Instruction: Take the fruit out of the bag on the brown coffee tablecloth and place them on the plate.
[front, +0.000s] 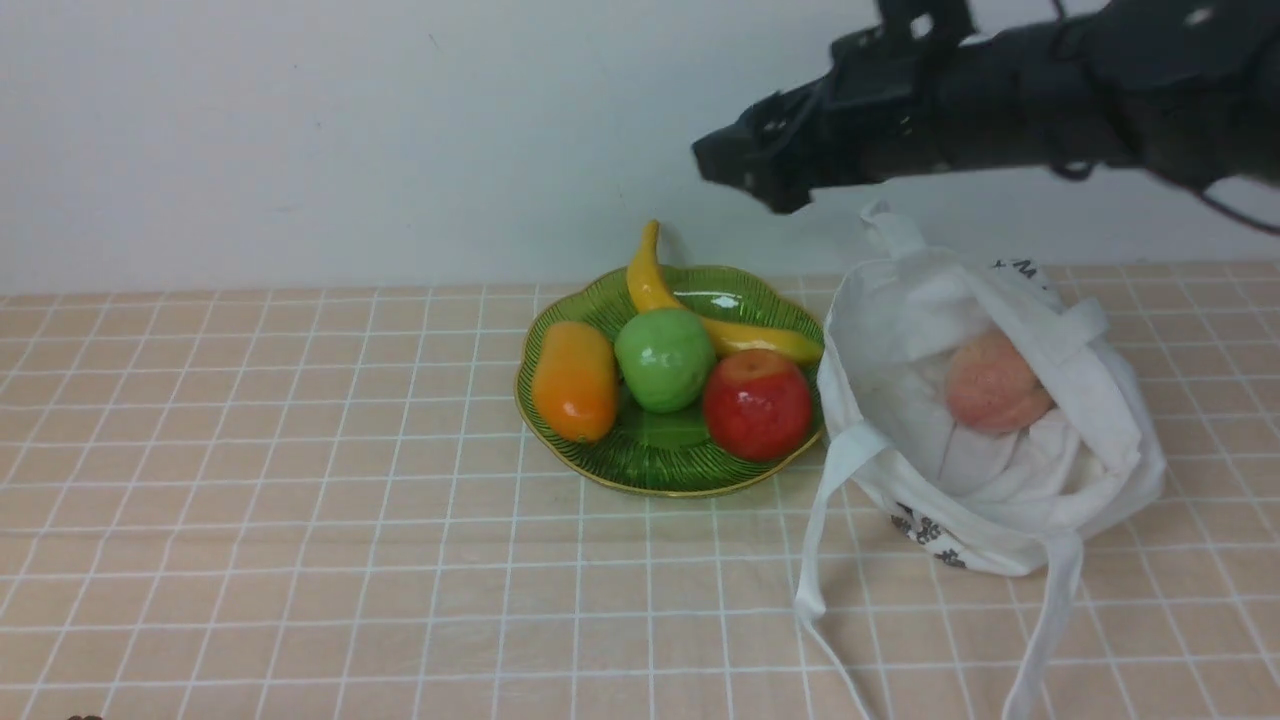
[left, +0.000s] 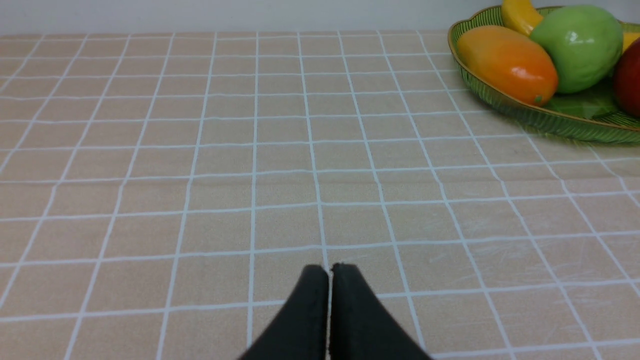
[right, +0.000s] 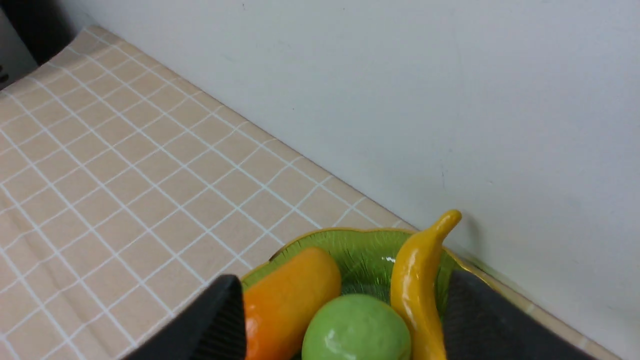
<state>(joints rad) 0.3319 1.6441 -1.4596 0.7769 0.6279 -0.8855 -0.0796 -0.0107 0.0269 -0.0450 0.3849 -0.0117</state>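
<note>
Green apple (front: 664, 358) rests on the plate (front: 655, 478), so our right gripper (right: 342, 290) hangs spread, empty above it; the peach (front: 995, 380) lies in the bag (front: 1000, 520) beside. Our left gripper (left: 329, 272) idles closed.

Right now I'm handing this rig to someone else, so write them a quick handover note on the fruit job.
Left gripper: shut, empty, over the tablecloth.
Right gripper: open, empty, raised above the plate.
Done: green apple is on the plate.
To do: peach sits in the open bag, right of the plate; lift it out onto the plate.
</note>
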